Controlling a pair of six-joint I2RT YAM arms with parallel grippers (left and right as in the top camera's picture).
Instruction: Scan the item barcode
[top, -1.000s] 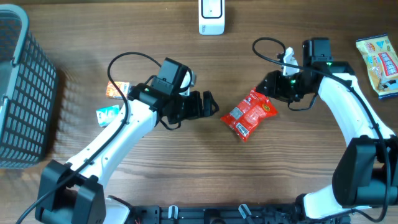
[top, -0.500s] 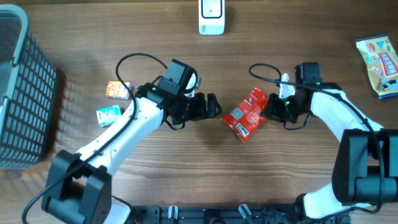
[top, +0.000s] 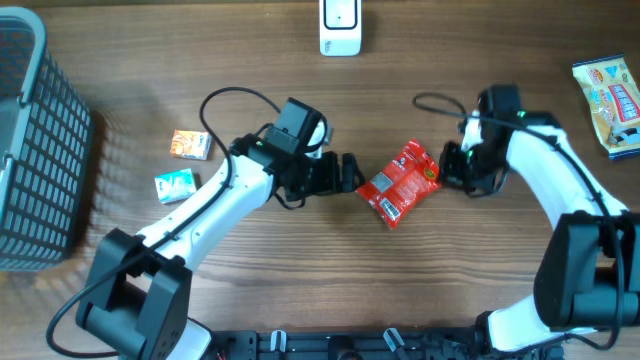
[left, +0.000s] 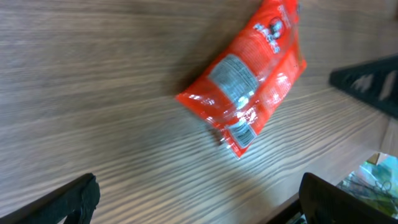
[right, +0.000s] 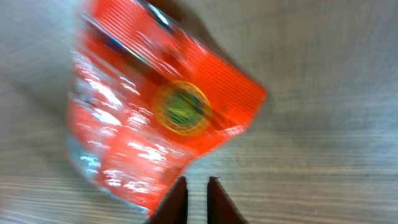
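Note:
A red snack packet (top: 400, 183) lies flat on the wooden table between my two grippers. In the left wrist view the red packet (left: 249, 81) shows a grey label and a small white label (left: 242, 132) near its lower end. My left gripper (top: 352, 173) is wide open just left of the packet, with only bare wood between its fingers (left: 74, 199). My right gripper (top: 452, 170) is at the packet's right end. Its fingertips (right: 196, 183) are barely parted and grip nothing. The blurred packet (right: 155, 118) lies just beyond them, its edge beside the left finger. A white scanner (top: 340, 25) stands at the table's far edge.
A grey mesh basket (top: 30, 150) fills the left edge. An orange box (top: 190, 144) and a small teal box (top: 173, 185) lie left of my left arm. Another snack packet (top: 610, 100) lies at the far right.
My left gripper has slid right, closer to the packet. My right gripper pushed in against the packet's right end, then drew back a little, and the packet turned slightly.

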